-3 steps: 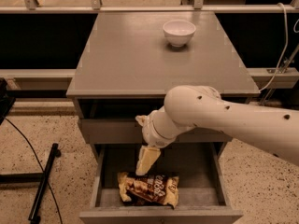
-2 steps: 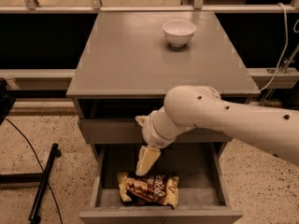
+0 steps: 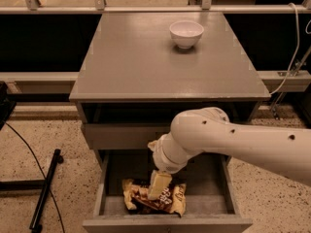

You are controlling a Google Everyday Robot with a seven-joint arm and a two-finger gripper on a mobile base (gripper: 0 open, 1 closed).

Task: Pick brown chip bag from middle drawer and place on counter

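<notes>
Low at the centre, the gripper [image 3: 159, 184], in front of the grey cabinet [image 3: 121, 136]. Left and right of it, speckled terrazzo floor [image 3: 68, 198]. Well to its left, a black bar [image 3: 46, 188] lying on that floor, near a thin black cable [image 3: 19, 140]. Far above and behind, a metal railing [image 3: 146, 8] across the whole width, with dark recesses [image 3: 43, 42] and a pale ledge [image 3: 34, 79] beneath. Up to its right, a white cable [image 3: 293, 42] hanging down. Dim, warm light throughout.
</notes>
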